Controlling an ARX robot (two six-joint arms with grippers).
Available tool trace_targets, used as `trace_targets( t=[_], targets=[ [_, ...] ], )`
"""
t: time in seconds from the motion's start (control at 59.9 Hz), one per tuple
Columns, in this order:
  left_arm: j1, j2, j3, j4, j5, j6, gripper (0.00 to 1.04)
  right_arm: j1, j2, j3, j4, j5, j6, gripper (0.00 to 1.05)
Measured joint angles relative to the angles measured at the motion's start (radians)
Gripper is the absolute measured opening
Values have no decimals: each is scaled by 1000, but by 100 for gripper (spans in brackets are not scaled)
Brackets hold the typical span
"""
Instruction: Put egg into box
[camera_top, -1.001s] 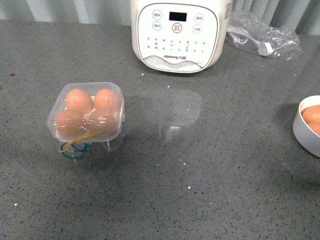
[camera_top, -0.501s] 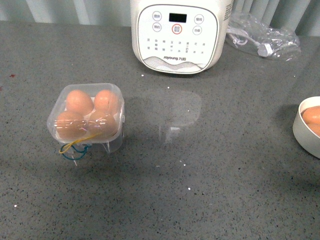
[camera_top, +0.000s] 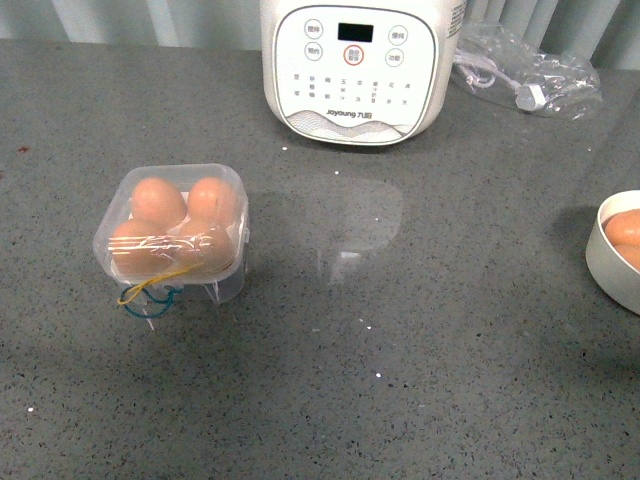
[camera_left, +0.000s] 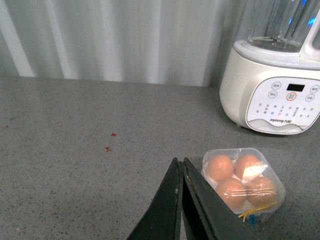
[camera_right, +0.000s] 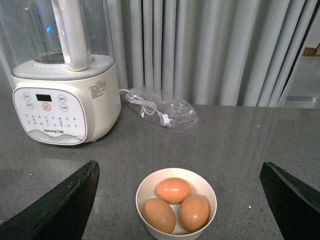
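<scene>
The clear box (camera_top: 172, 232) stands on the grey counter, lid down, with several brown eggs inside and yellow and teal strings (camera_top: 150, 290) at its front. It also shows in the left wrist view (camera_left: 243, 180). My left gripper (camera_left: 179, 161) is shut and empty, above the counter beside the box and apart from it. My right gripper (camera_right: 178, 167) is wide open and empty, above a round white bowl (camera_right: 141, 192). Three brown eggs lie in the bowl; the egg (camera_right: 173, 190) at its far side lies nearest the jaws' midline. Neither gripper shows in the front view.
A big white cooker (camera_top: 360, 60) stands at the back, with a clear plastic bag holding a white cable (camera_top: 525, 70) to its right. The bowl (camera_top: 608, 262) sits at the front view's right edge. Curtains hang behind the counter.
</scene>
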Motion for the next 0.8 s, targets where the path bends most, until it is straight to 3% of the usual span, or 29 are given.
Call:
trace_targets(
  t=[0.184, 0.684, 0.734, 0.801],
  targets=[
    [0, -36, 0, -11, 0, -1, 5, 0, 0, 0, 0, 0, 0, 97],
    [0, -36, 0, -11, 0, 0, 94, 0, 0, 0, 0, 0, 0, 97],
    [0, -36, 0, -11, 0, 0, 100, 0, 0, 0, 0, 0, 0, 97],
    [0, -36, 0, -11, 0, 0, 98, 0, 0, 0, 0, 0, 0, 97]
  ],
)
